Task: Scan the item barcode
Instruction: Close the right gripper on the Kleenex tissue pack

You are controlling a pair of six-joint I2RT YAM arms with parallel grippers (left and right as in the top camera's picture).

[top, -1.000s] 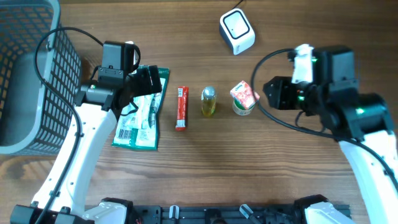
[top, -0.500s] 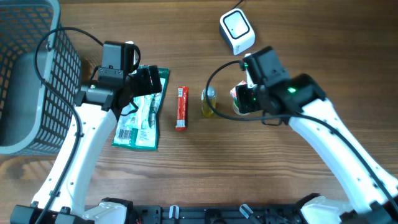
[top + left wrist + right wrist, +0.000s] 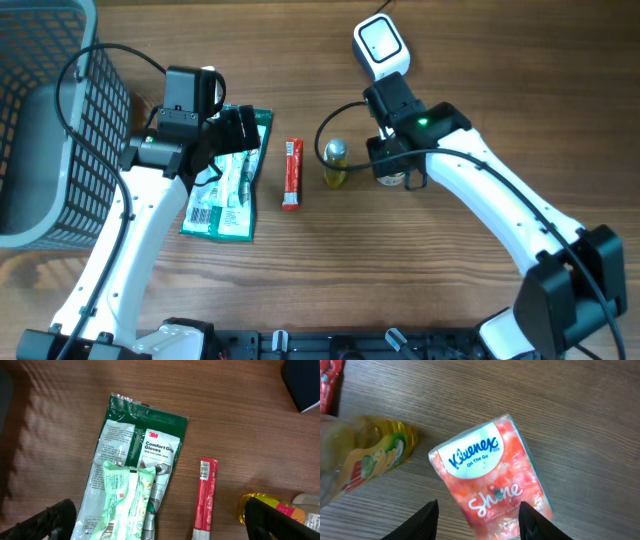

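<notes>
Pink tissue pack (image 3: 492, 480) lay flat, one corner just short of the yellow bottle (image 3: 365, 460) | your right gripper (image 3: 478, 516) stood half open astride its near end, gripping nothing | bare table (image 3: 580, 420) lay beyond the pack's other edge | your left gripper (image 3: 157, 512) gaped wide and empty above the glove packet (image 3: 135, 465).

Light falls bright and even from above across the wooden table (image 3: 330, 280) in the overhead view, and the arms cast only soft, short shadows. The white scanner (image 3: 381, 48) is close to washed out. A green lamp glows on the right arm (image 3: 425, 123). The basket (image 3: 60, 120) bows a little at the left edge. From the left wrist the glove packet (image 3: 120, 450) is sharp, with pale glare on its plastic, and the top left corner lies in shadow. From the right wrist the tissue pack (image 3: 492, 480) is crisp and shiny, while the bottle (image 3: 365, 460) is blurred.
</notes>
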